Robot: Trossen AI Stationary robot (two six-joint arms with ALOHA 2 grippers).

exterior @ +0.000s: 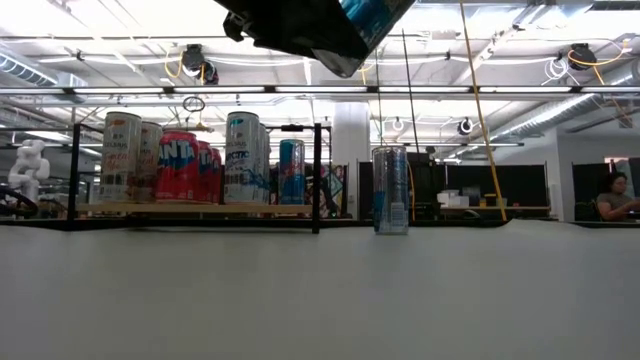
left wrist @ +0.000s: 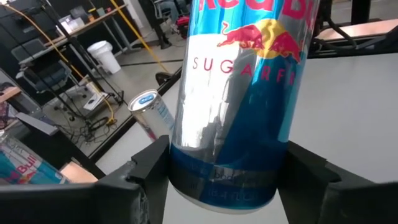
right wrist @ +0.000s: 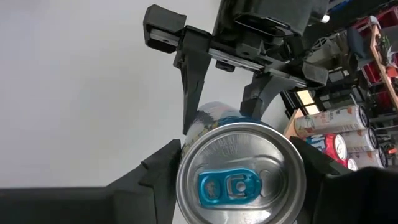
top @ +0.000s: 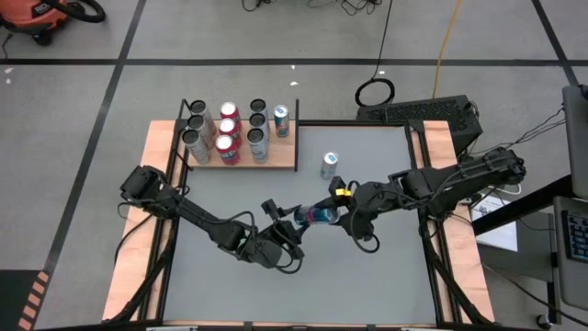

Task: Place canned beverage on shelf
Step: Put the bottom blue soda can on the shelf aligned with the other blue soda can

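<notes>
Can (top: 321, 215) between tools, base hidden.

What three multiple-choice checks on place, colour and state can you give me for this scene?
1. Where is the Red Bull can? A on the shelf; B in the air over the table, between the right gripper and the left gripper; C standing on the floor.
2. What colour is its pull tab? A red; B gold; C blue.
3. The slim can right of the shelf is: A upright; B on its side; C crushed.
Key: B, the low view shows it well above the table; C, the right wrist view shows a blue tab; A, it stands lid up.
</notes>
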